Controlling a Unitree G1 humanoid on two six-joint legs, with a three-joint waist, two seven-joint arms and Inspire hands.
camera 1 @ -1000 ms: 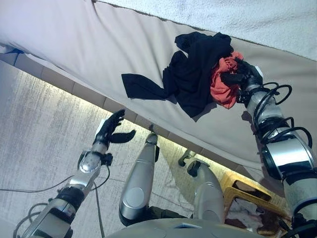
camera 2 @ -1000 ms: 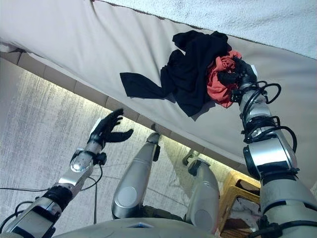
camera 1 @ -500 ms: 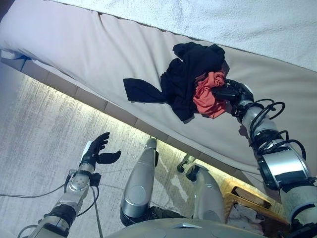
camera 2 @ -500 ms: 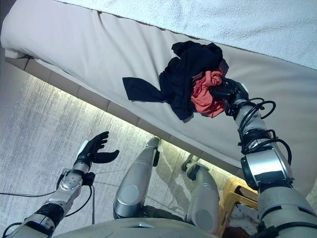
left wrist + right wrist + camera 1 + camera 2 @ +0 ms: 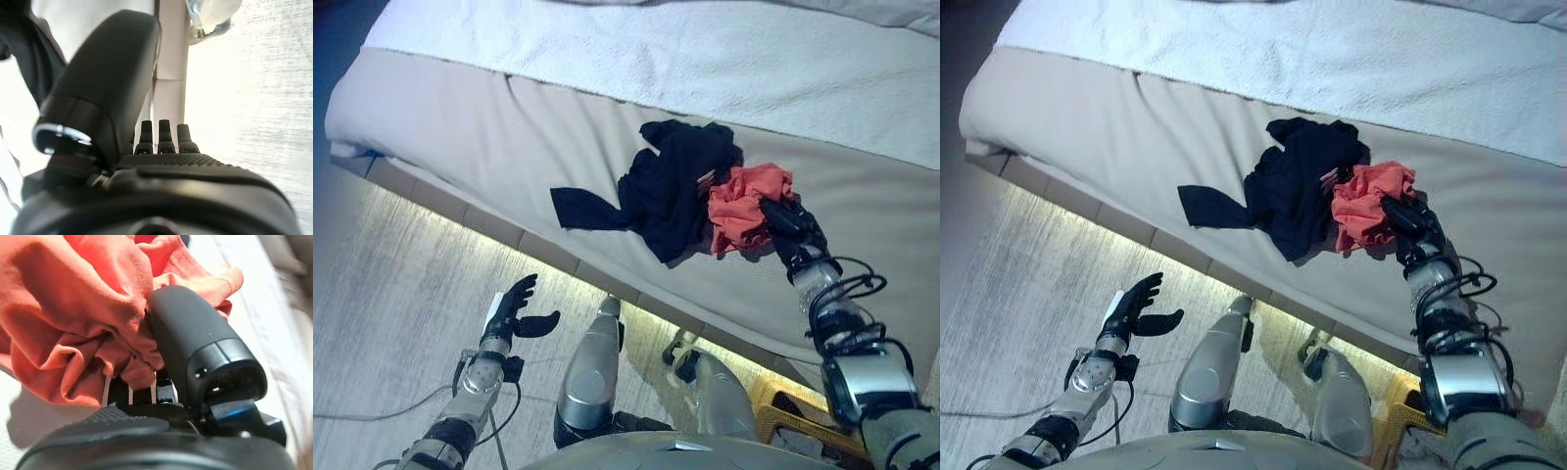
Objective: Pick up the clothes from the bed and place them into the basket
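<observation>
Where eye views blur it, right hand [image 5: 195, 357] pinches orange garment [image 5: 73, 308]

The bed [image 5: 489, 127] lies bare left of the black garment [image 5: 671, 186], which presses against the red cloth [image 5: 744, 206]. The yellow basket [image 5: 783, 416] sits on the floor under the bed's edge.

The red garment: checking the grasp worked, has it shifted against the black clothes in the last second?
Yes. The red garment, pinched in the right hand, now lies bunched beside the black clothes instead of tucked under their edge.
</observation>
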